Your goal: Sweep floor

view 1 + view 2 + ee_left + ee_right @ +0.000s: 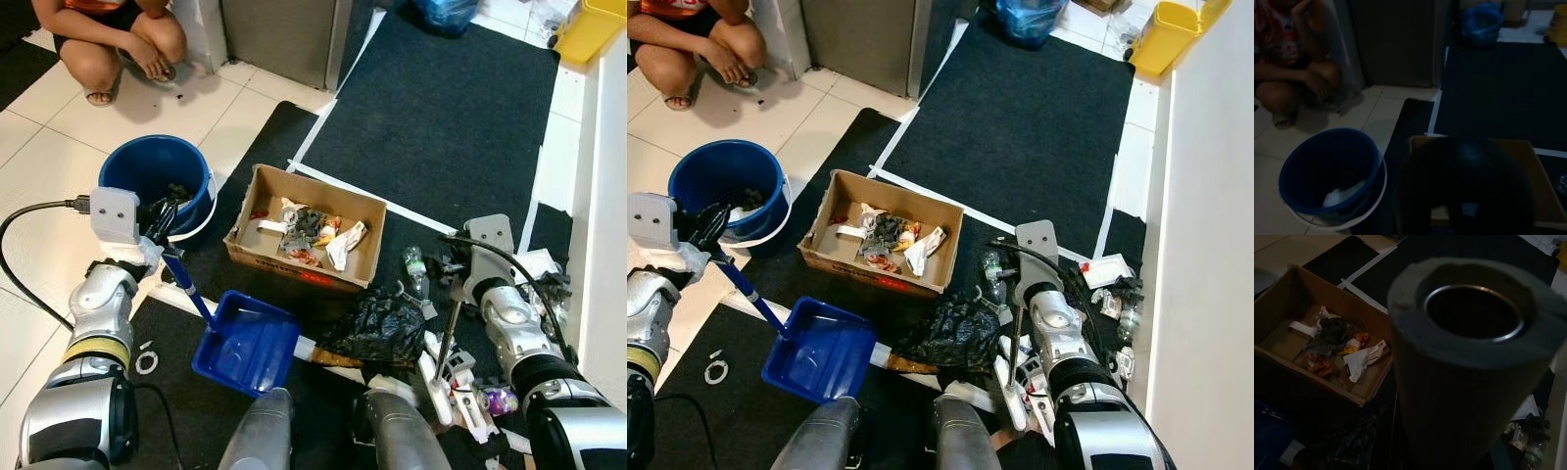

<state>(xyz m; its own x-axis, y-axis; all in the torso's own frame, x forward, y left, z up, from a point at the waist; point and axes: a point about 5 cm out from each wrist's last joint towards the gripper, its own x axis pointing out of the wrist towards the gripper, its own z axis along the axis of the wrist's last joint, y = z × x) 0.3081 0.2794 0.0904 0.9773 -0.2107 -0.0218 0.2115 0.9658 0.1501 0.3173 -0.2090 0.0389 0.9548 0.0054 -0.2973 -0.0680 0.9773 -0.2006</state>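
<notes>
left gripper [162,223] is clamping the dustpan handle [186,286], blue dustpan [247,343] lying on the dark mat [441,117], mouth facing the robot's right | right gripper [453,269] is gripping the broom pole [449,333], running down toward the robot | black bag [377,328] is sitting between pan and broom, just right of the pan | right arm nearer

One blue bucket [155,176], one cardboard box [304,240], one blue dustpan [245,343], one black plastic bag [377,328], one crouching person [113,39].

Blue dustpan [247,343] tilted on dark mat, beside black bag [377,328].
</notes>
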